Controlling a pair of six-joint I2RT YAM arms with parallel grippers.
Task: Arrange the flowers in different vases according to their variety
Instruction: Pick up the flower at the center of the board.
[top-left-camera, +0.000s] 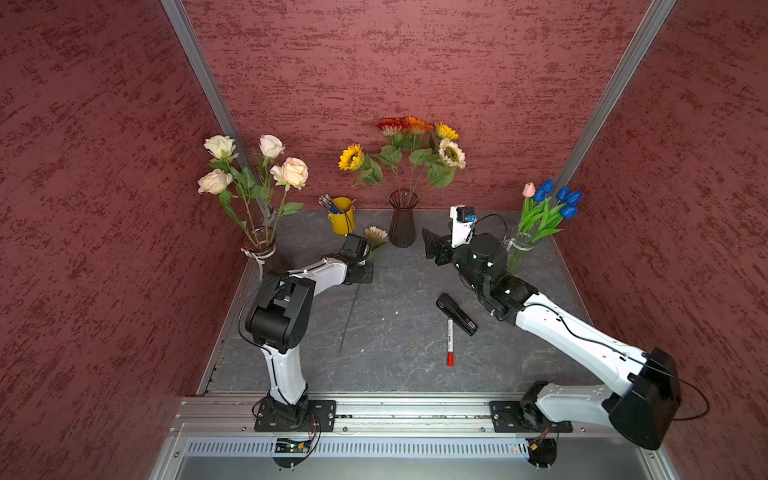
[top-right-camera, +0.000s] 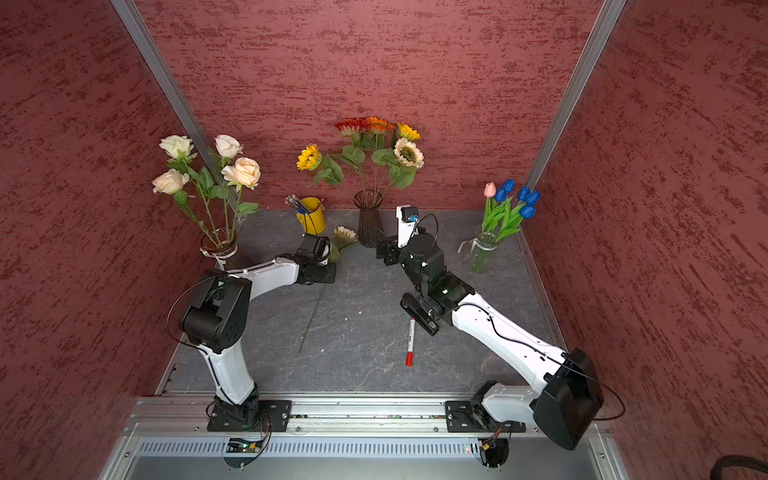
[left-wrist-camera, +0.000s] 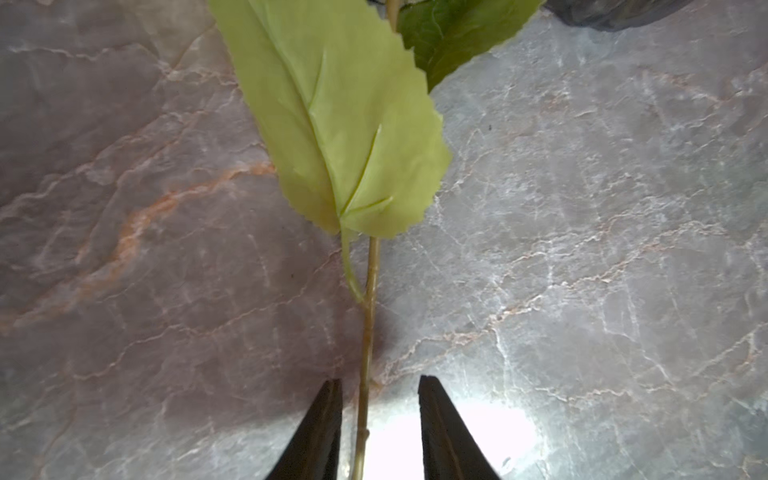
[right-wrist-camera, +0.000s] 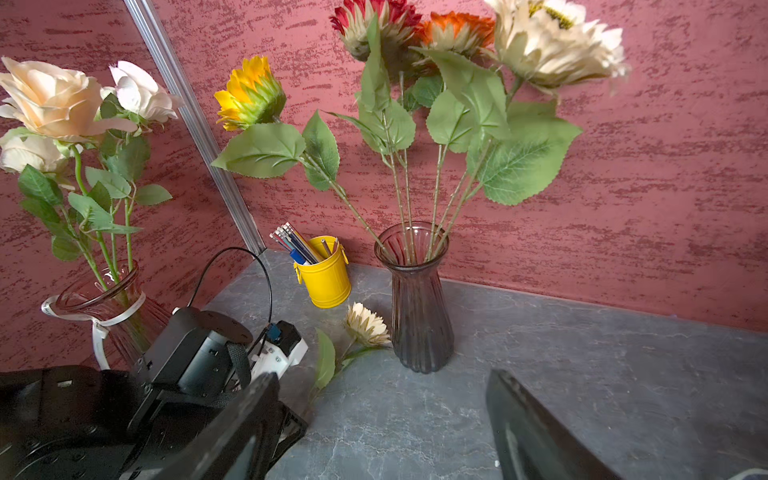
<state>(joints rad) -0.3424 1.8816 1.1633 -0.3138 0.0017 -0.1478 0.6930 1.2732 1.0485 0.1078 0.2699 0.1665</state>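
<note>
Top view: sunflower (top-left-camera: 376, 237) flat, head rearward

No legible text, labels or numbers.

Gray marbled desk (top-left-camera: 395, 365), red walls. 4 cream roses (top-left-camera: 291, 171) fill a flared vase (top-left-camera: 259, 245), 5 sunflowers (top-left-camera: 451, 153) a ribbed vase (top-left-camera: 402, 224), tulips (top-left-camera: 569, 199) a clear vase (top-left-camera: 519, 245). 1 cream sunflower (top-left-camera: 376, 236) lies flat, its stem under the left end effector (top-left-camera: 360, 272).
</note>
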